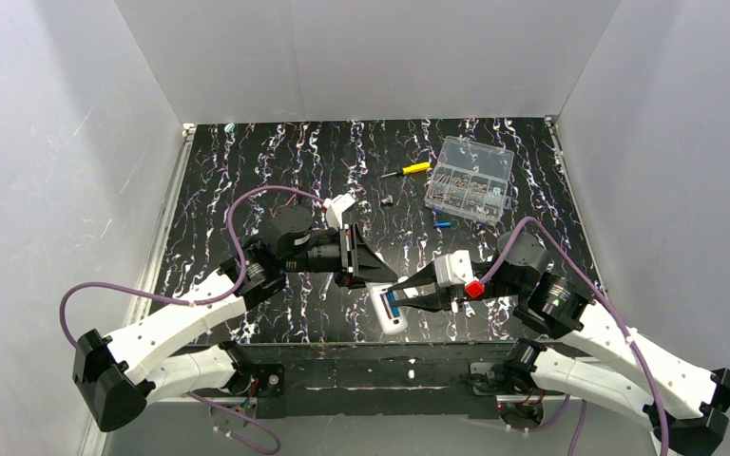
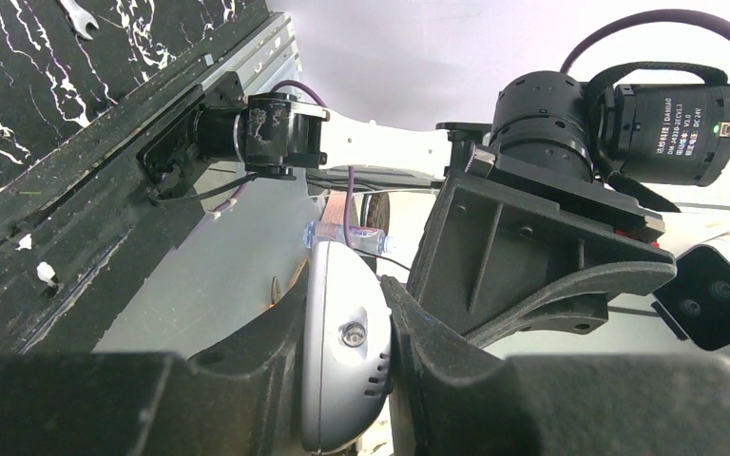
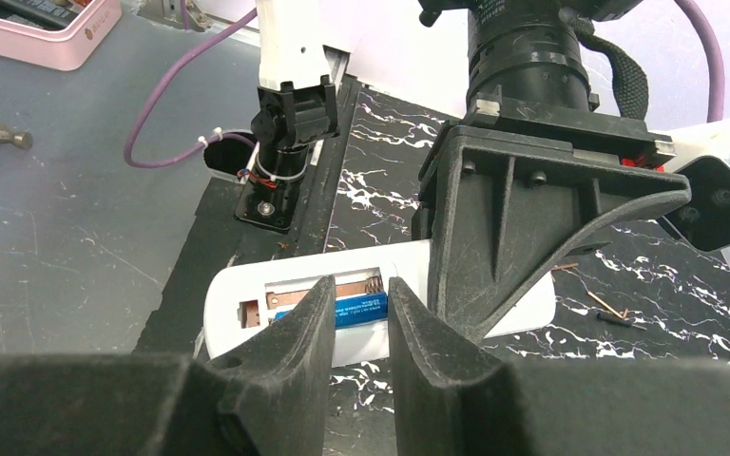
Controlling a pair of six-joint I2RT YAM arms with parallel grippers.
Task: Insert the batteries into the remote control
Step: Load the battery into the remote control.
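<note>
The white remote control [image 1: 392, 325] is held back-up in the air near the table's front edge with its battery bay uncovered. My left gripper [image 1: 371, 275] is shut on its far end, and the left wrist view shows the rounded end of the remote control [image 2: 342, 351] pinched between the fingers. One blue battery [image 3: 366, 309] lies in the bay beside a copper contact strip. My right gripper [image 3: 359, 285] hovers just over that battery, jaws a narrow gap apart with nothing between them. In the top view the right gripper [image 1: 397, 294] is over the bay. A second blue battery [image 1: 442, 225] lies loose on the table behind.
A clear compartment box [image 1: 470, 180] stands at the back right, with a yellow-handled screwdriver [image 1: 407, 170] to its left. A small dark part [image 1: 387, 200] lies mid-table. A silver wrench [image 2: 81, 14] shows in the left wrist view. White walls enclose the table.
</note>
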